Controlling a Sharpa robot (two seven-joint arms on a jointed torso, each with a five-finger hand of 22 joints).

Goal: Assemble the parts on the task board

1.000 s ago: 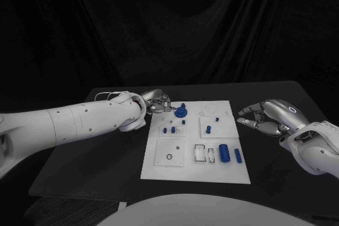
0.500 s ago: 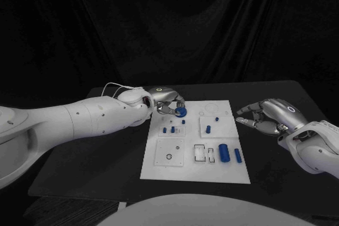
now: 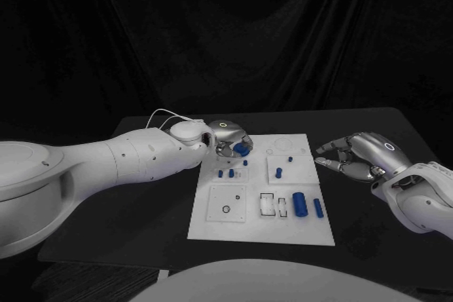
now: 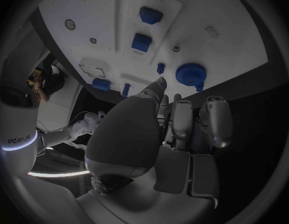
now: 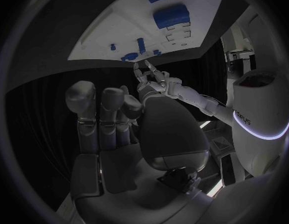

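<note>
The white task board [image 3: 283, 230] lies in the middle of the table. A round blue part [image 3: 243, 149] stands near the board's far left corner. My left hand [image 3: 226, 135] hovers right over and beside it. In the left wrist view the fingers [image 4: 182, 119] are bent and partly open, and the round part [image 4: 191, 74] sits just past their tips, not gripped. My right hand [image 3: 361, 155] hangs off the board's right edge with loosely bent fingers and nothing in it. A blue cylinder [image 3: 299, 204] and a thin blue bar [image 3: 318, 208] lie on the near right of the board.
Small blue pegs [image 3: 226, 173] stand in the left middle plate, and others [image 3: 279, 173] stand in the right one. Open slots [image 3: 271, 205] lie beside the cylinder, and a ring mark [image 3: 226, 209] sits near left. Black table [image 3: 132, 210] surrounds the board.
My left hand has swung from the board's far left edge to the right, over the round blue part, and the arm has turned. The right hand has stayed put.
</note>
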